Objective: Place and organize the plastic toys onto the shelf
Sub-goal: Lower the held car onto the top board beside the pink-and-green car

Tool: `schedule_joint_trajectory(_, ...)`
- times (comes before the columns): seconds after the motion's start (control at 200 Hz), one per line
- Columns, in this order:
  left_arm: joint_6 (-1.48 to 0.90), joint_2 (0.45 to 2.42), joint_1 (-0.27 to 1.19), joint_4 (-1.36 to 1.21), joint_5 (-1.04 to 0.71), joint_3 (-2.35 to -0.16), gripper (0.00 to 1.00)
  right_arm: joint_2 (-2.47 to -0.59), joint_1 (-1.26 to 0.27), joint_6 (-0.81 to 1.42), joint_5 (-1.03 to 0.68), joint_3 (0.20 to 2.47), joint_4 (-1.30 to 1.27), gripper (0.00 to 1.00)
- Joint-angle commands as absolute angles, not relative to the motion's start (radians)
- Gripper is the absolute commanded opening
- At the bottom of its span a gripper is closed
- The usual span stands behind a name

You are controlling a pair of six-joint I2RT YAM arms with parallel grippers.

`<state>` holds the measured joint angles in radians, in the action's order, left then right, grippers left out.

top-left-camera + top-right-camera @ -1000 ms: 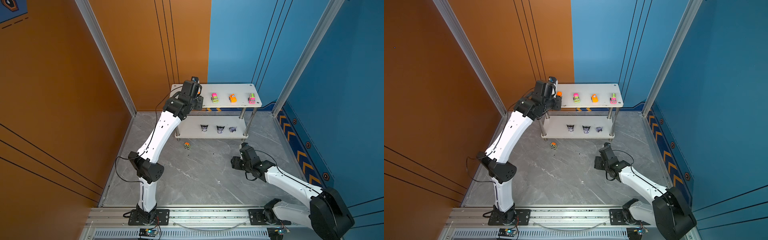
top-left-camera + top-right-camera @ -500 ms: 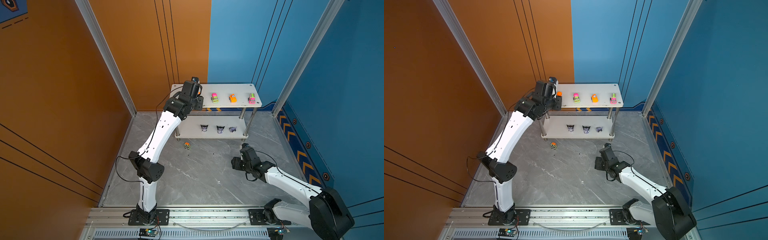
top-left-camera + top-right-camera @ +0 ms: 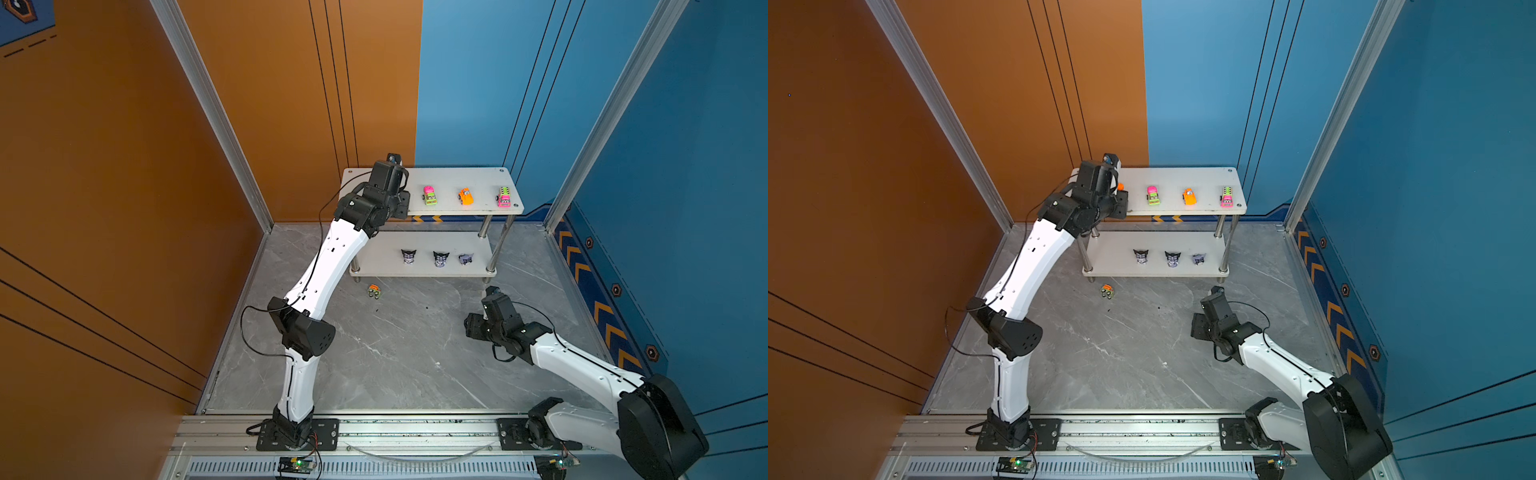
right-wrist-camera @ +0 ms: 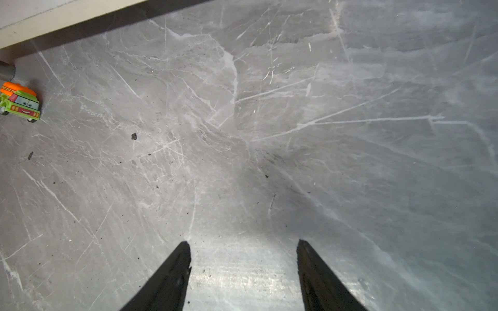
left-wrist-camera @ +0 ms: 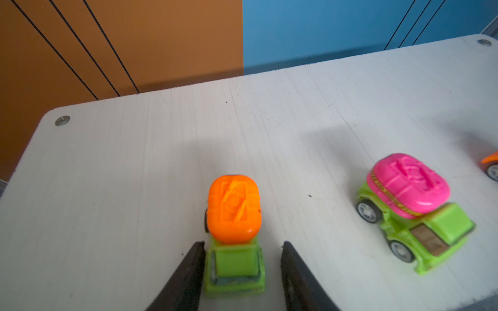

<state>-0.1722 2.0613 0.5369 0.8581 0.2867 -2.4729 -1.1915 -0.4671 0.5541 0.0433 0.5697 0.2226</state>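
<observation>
The white two-tier shelf [image 3: 457, 178] stands at the back. At the left end of its top board [image 5: 134, 161], an orange-and-green car [image 5: 234, 212] rests on its wheels. My left gripper [image 5: 242, 243] is open around the car's cab, with a gap on one side. Further along the top board stand a pink-and-green car [image 3: 429, 195], an orange car [image 3: 466, 196] and a pink car [image 3: 504, 196]. Three black-and-lilac figurines [image 3: 441, 258] line the lower board. Another orange-and-green car [image 3: 375, 291] lies on the floor in front of the shelf. My right gripper [image 4: 244, 242] hangs open and empty over the floor.
The floor [image 3: 395, 353] is grey marble. Orange and blue walls close in on the sides and back, with aluminium corner posts [image 3: 216, 116]. The shelf's chrome posts [image 3: 484, 232] stand near the floor car and near my right gripper [image 3: 492, 291].
My left gripper's jaws have parted a little around the orange-and-green car on the top board. My left arm has shifted a little to the right; my right arm has hardly moved.
</observation>
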Motion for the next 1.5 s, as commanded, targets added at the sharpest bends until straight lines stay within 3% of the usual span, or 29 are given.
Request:
schedule_joint_trajectory(0.0,-0.169,2.091,0.543,0.877,0.319,-2.507,0.43,-1.208,-0.459,0.539,0.023,0.558,0.202,0.65)
schedule_joint_trajectory(0.26,-0.163,2.098,0.559,0.877,0.378,-2.514,0.31,-1.212,-0.448,0.535,0.011,0.558,0.195,0.65)
schedule_joint_trajectory(0.606,-0.16,2.072,0.614,0.877,0.51,-2.493,0.3,-1.2,-0.44,0.535,-0.002,0.544,0.187,0.65)
schedule_joint_trajectory(1.001,-0.194,2.045,0.613,0.878,0.541,-2.442,0.3,-1.17,-0.437,0.535,-0.004,0.531,0.189,0.65)
schedule_joint_trajectory(1.116,-0.203,2.04,0.612,0.877,0.548,-2.427,0.32,-1.176,-0.436,0.535,-0.009,0.531,0.183,0.65)
schedule_joint_trajectory(1.246,-0.206,2.038,0.609,0.878,0.54,-2.424,0.5,-1.181,-0.436,0.537,-0.013,0.531,0.18,0.65)
schedule_joint_trajectory(1.496,-0.2,2.028,0.606,0.878,0.51,-2.436,0.51,-1.192,-0.434,0.538,-0.016,0.532,0.177,0.65)
